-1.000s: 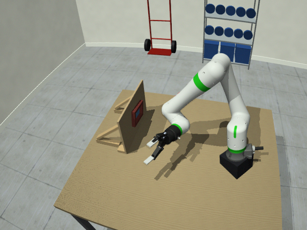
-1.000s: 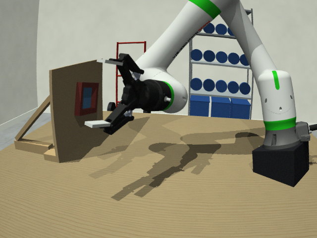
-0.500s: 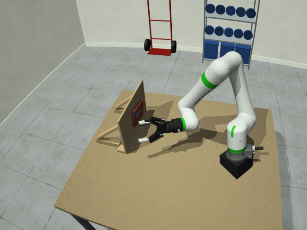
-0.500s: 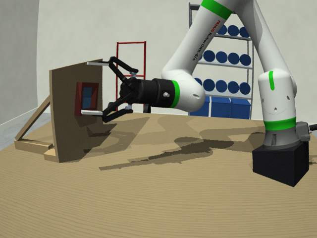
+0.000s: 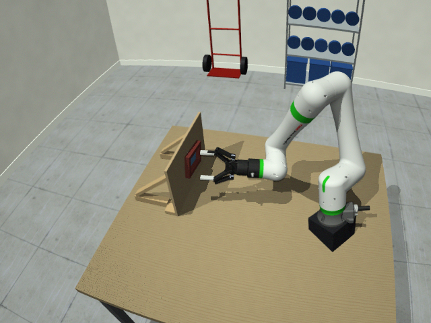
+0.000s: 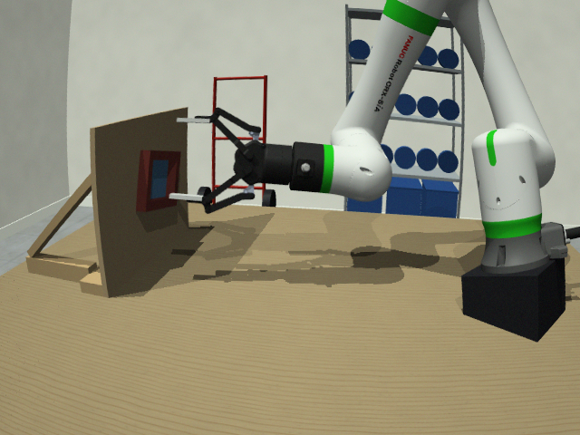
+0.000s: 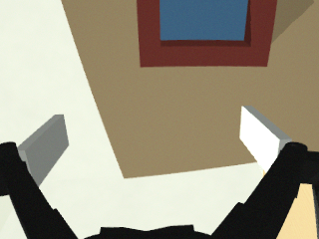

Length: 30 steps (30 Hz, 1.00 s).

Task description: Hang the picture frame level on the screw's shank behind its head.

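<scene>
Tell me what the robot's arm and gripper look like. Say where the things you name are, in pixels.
The arm (image 5: pixel 351 128) (image 6: pixel 358 93) is smooth white with green bands and red and black lettering, on a dark grey foot with a black cable. The gripper (image 5: pixel 207 165) (image 6: pixel 180 158) (image 7: pixel 153 125) is black, with two jointed fingers ending in flat, pale pads.

Soft light, distinct tabletop shadows.

1. An upright board (image 5: pixel 179 189) (image 6: pixel 121 234) (image 7: pixel 174 110) stands on the wooden surface (image 5: pixel 243 260) (image 6: pixel 281 351) (image 7: pixel 299 214), with wooden braces (image 5: pixel 153 188) (image 6: pixel 61 219) behind.
2. A red picture frame (image 5: pixel 188 169) (image 6: pixel 143 182) (image 7: pixel 199 56) is at the board's front.
3. The white arm (image 5: pixel 349 135) (image 6: pixel 501 84) points its wide-open fingers (image 5: pixel 207 177) (image 6: pixel 186 197) toward the board.
4. Its black base (image 5: pixel 332 239) (image 6: pixel 501 299) sits on the surface.
5. A red hand truck (image 5: pixel 225 29) (image 6: pixel 238 78) stands near a shelf rack (image 5: pixel 322 27) (image 6: pixel 347 28).
</scene>
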### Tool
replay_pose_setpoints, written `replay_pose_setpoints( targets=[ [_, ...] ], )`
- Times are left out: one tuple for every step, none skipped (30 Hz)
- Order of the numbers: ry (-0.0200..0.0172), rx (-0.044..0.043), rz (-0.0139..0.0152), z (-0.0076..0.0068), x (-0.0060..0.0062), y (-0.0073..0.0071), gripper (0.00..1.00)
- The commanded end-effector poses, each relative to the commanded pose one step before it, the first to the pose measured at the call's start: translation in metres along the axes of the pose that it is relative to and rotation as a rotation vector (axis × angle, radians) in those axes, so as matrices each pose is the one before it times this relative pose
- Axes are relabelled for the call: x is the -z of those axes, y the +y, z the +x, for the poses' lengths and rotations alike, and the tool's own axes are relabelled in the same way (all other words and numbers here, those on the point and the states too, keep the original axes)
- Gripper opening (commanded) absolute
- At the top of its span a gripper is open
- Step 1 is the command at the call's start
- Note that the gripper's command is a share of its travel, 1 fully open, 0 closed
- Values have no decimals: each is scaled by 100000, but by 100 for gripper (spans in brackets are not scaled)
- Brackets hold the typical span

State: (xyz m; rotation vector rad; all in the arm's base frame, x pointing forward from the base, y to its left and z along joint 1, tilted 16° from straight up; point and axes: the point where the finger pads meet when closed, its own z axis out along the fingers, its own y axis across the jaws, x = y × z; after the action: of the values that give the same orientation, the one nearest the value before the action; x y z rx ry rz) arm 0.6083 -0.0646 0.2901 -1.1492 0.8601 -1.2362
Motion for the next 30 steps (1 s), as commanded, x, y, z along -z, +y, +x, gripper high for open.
replay_pose_setpoints(
  targets=[
    [7901,-721,-410,3102,748,-44,100],
    [1615,-154,-73,638,141,-8,100],
    [1510,-144,-66,598,130,-9,100],
    [1406,-135,-59,558,119,-9,100],
    [1304,-125,-53,518,109,-9,100],
    [1204,-116,-47,480,100,-9,100],
    [1106,-107,-42,442,90,-9,100],
    [1011,-98,-38,404,82,-9,100],
    [918,-89,-33,368,74,-8,100],
    [0,0,0,0,0,0,100],
    [0,0,0,0,0,0,100],
    [828,-81,-29,332,66,-8,100],
    [742,-72,-26,298,58,-7,100],
    [659,-64,-22,265,51,-7,100],
    [580,-57,-19,233,45,-6,100],
    [504,-49,-16,203,39,-5,100],
    [433,-42,-14,174,33,-5,100],
    [366,-36,-12,148,28,-4,100],
    [304,-30,-10,123,23,-3,100],
    [247,-24,-8,100,19,-3,100],
    [195,-19,-6,79,15,-2,100],
    [149,-15,-5,60,11,-2,100],
    [108,-11,-3,44,8,-1,100],
    [73,-7,-2,30,5,-1,100],
    [45,-4,-1,18,3,-1,100],
    [23,-2,-1,9,2,0,100],
    [0,0,0,0,0,0,100],
    [0,0,0,0,0,0,100],
    [9,-1,0,4,1,0,100],
    [1,0,0,1,0,0,100]
  ],
)
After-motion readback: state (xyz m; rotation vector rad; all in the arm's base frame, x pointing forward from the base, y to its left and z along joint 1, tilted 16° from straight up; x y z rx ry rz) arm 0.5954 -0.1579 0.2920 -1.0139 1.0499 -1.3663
